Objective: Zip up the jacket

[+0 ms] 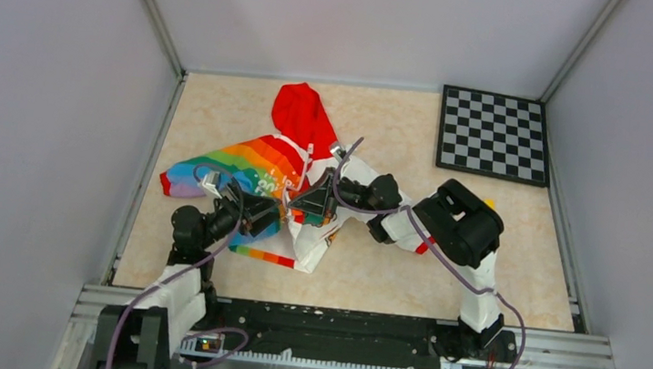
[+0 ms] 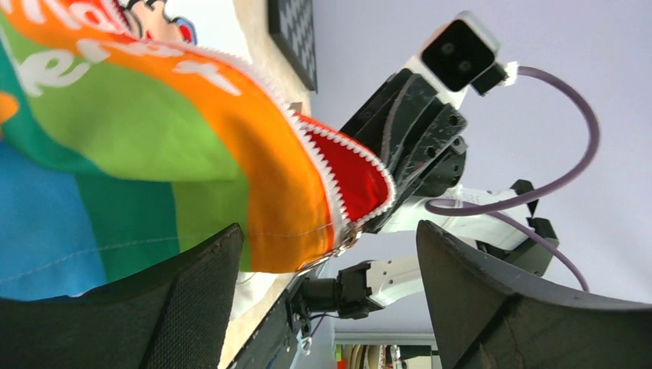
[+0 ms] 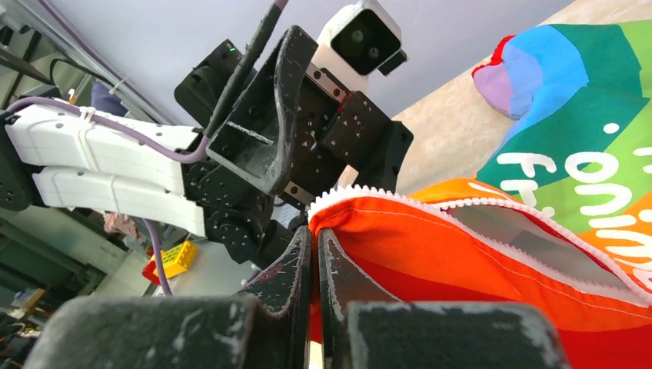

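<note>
Well, the main risk is the thin pinch: the right gripper [image 3: 314,240] has its fingers pressed together on only the very corner of the jacket [image 1: 247,165], at the bottom end of the zipper teeth [image 3: 361,192] on the rainbow half, and a tug from either arm could pull that edge free. A second worry is alignment. The white half [image 1: 315,243] looks crumpled beneath the arms, so the two tracks are not side by side. I cannot spot the slider or pin in any view, so mating them could miss. The two wrists also sit very near each other, and a careless reach may knock them together or drag the cloth.

The jacket lies on the table [image 1: 442,270] left of centre, red hood [image 1: 301,113] pointing away from the bases and the rainbow sleeve spread to the left. The right arm folds in from the right, elbow bent, wrist low over the hem. The left arm reaches forward, and the left gripper [image 2: 329,229] has its fingers wide apart, gripping nothing, with the lifted hem corner hanging between them
</note>
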